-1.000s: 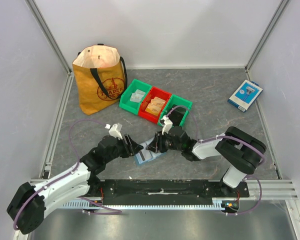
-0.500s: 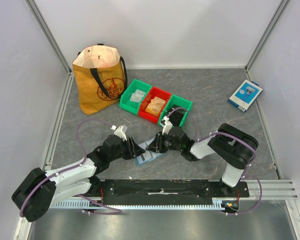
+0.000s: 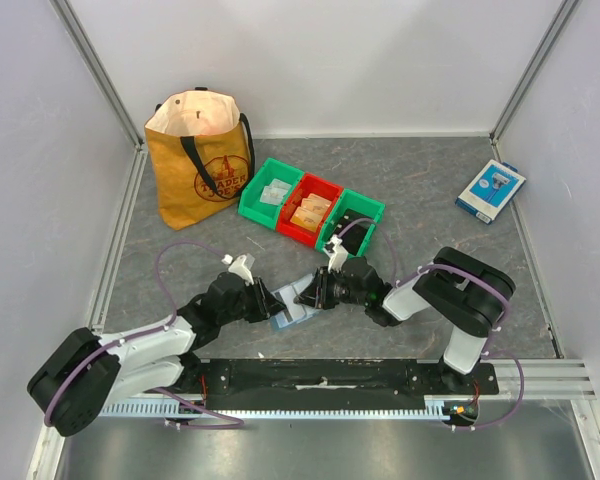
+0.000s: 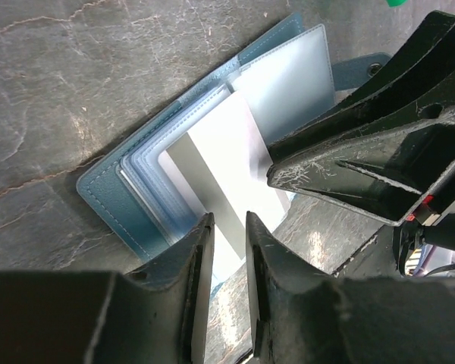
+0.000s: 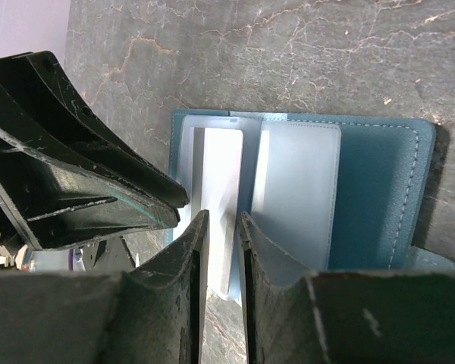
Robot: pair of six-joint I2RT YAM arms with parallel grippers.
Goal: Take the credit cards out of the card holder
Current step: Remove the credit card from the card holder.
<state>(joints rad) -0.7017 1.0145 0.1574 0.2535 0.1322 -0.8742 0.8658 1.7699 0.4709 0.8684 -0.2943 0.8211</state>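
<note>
- The card holder (image 4: 129, 208) is laid open between the grippers, with a white card (image 4: 220, 152) protruding.
- The left gripper (image 4: 226, 221) and right gripper (image 5: 221, 218) are narrowed over that card; a grip cannot be told.
- "TRADER JOE'S" is read on the bag (image 3: 202, 170).

tote bag (image 3: 198, 165) back left | three bins (image 3: 292, 232) in a row, mid | blue-white box (image 3: 490, 190) back right

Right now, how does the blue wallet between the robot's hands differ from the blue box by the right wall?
The wallet lies spread open, a white card poking from its pockets; the box shows no contents. The wallet sits between the left hand and right hand; the box lies alone. The wallet is plain dusty blue; the box is blue and white with a picture. Both lie flat on the grey table.
</note>
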